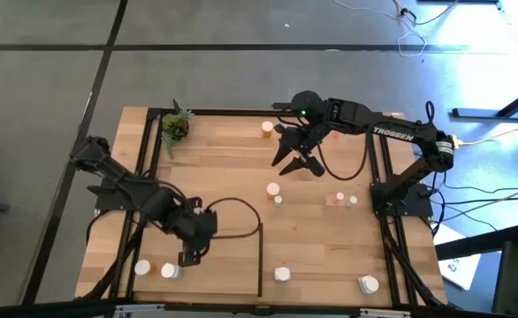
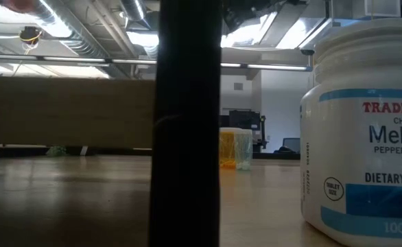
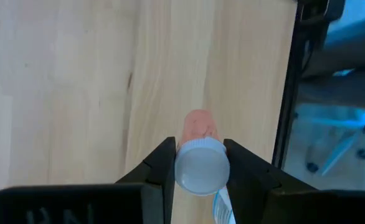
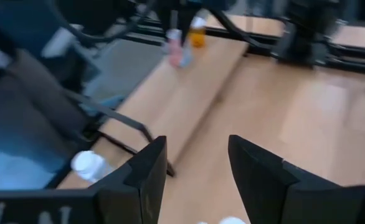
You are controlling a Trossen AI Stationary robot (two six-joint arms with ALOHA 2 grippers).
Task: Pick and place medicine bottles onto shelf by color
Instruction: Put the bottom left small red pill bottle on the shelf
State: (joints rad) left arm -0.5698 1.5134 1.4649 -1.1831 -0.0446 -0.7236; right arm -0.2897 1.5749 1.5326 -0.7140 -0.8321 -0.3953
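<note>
At the near-left corner of the light-wood plank shelf [image 1: 224, 177], the left gripper [image 3: 198, 167] was clamped on a small orange medicine bottle with a white cap [image 3: 199, 158], well above the boards. Farther right, the right gripper [image 1: 296, 161] hung over the shelf's far middle, its dark fingers [image 4: 148, 171] apart and empty.

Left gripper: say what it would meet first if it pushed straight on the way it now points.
The left gripper is shut on an orange bottle, so that bottle leads. Straight ahead lies the bare wood of the shelf; the bottle's base would probably meet it first, though depth is unclear.
</note>
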